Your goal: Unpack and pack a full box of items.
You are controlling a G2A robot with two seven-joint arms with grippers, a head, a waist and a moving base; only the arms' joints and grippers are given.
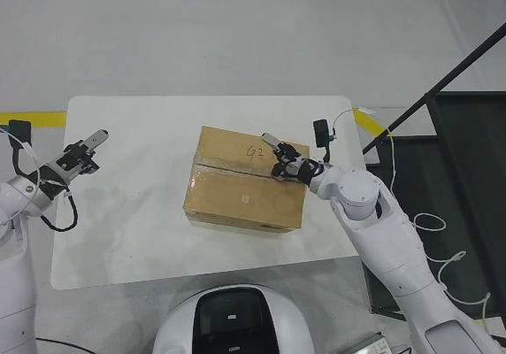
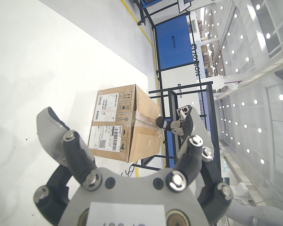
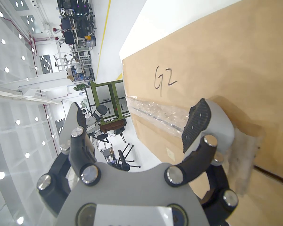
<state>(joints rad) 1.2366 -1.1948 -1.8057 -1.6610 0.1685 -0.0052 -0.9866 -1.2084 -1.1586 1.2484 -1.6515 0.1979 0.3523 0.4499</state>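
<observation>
At the far left, the left gripper (image 1: 92, 150) hangs over the left end of the white table (image 1: 129, 239), well apart from the box. In its wrist view its two fingers (image 2: 54, 123) are spread wide with nothing between them, and they point across the table toward the box's labelled end.

The cardboard box (image 1: 235, 190) stands near the middle of the table, somewhat toward the right, turned slightly against the table's edges. Its top flaps lie shut. A strip of clear tape (image 3: 155, 114) runs along the seam between them, and a handwritten mark (image 3: 165, 81) sits on the flap farther from the robot, about midway along it. Several white shipping labels (image 2: 108, 105) cover the end that faces the left gripper.

The right gripper (image 1: 279, 156) is at the box's right end, over the top face where the seam meets the edge. Its fingers are parted and grip nothing. One ribbed fingertip (image 3: 198, 123) lies over the taped seam, while the other is raised in the air above the box. Whether the fingertip presses on the cardboard cannot be told. Just behind it the tape looks crumpled and whitish.

To the right of the table stands a black metal rack (image 1: 465, 150), with a thin white cable (image 1: 439, 257) trailing over it. A yellow floor line (image 1: 32, 119) runs behind the table.
</observation>
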